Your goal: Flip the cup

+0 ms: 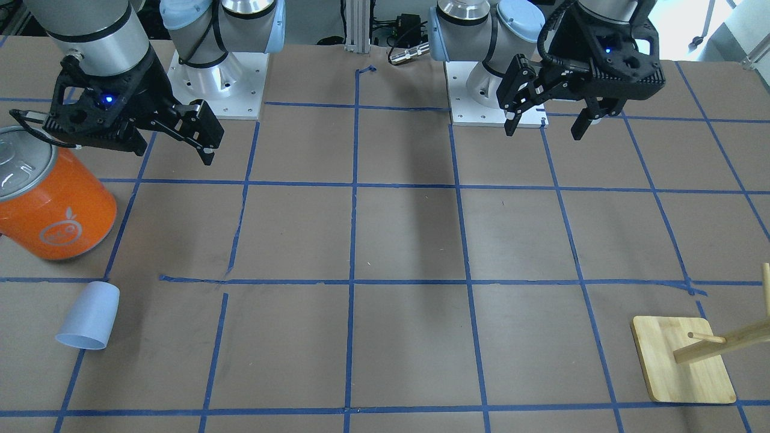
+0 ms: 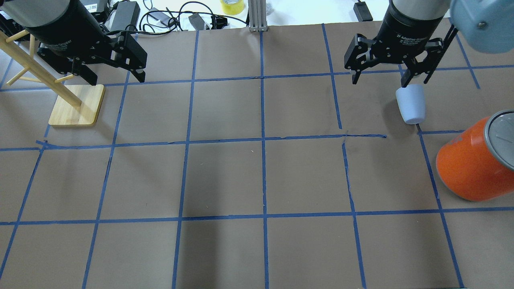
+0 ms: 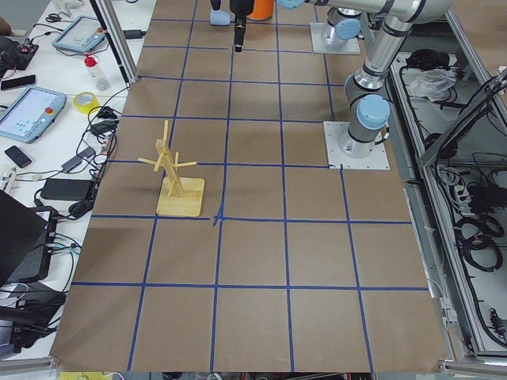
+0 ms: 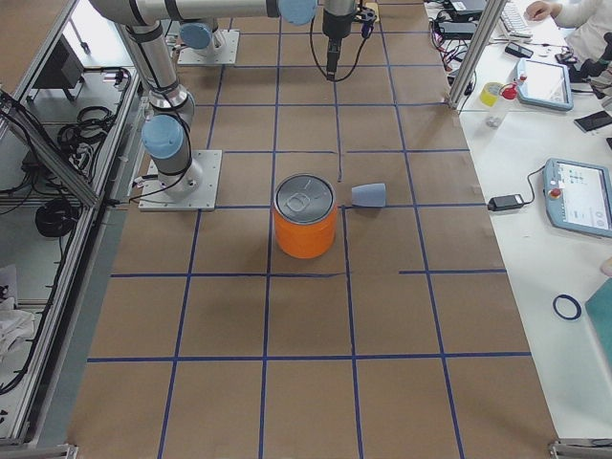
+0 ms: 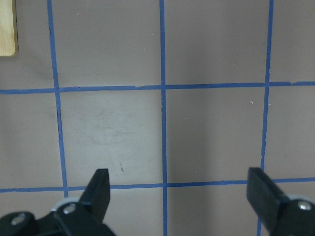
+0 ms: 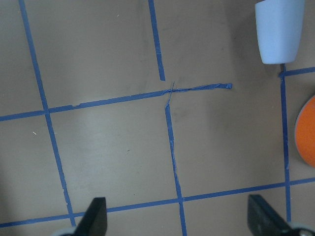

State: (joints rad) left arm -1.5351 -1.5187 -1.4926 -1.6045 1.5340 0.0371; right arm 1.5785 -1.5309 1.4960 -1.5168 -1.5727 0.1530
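The small pale lavender-blue cup [image 1: 87, 316] lies on its side on the brown table, rim pointing away from the robot. It also shows in the overhead view [image 2: 410, 104], the right side view [image 4: 369, 195] and at the top right of the right wrist view [image 6: 279, 29]. My right gripper [image 2: 380, 82] hangs open and empty above the table, apart from the cup; its fingers [image 6: 96, 219] stand wide. My left gripper [image 2: 115, 80] is open and empty too, high over the other half of the table [image 1: 545, 131].
A large orange can [image 1: 54, 204] with a silver top stands close beside the cup, on the robot's side of it [image 2: 474, 164]. A wooden peg rack on a square base [image 2: 76, 105] stands in front of the left arm and out to the side. Blue tape lines grid the table.
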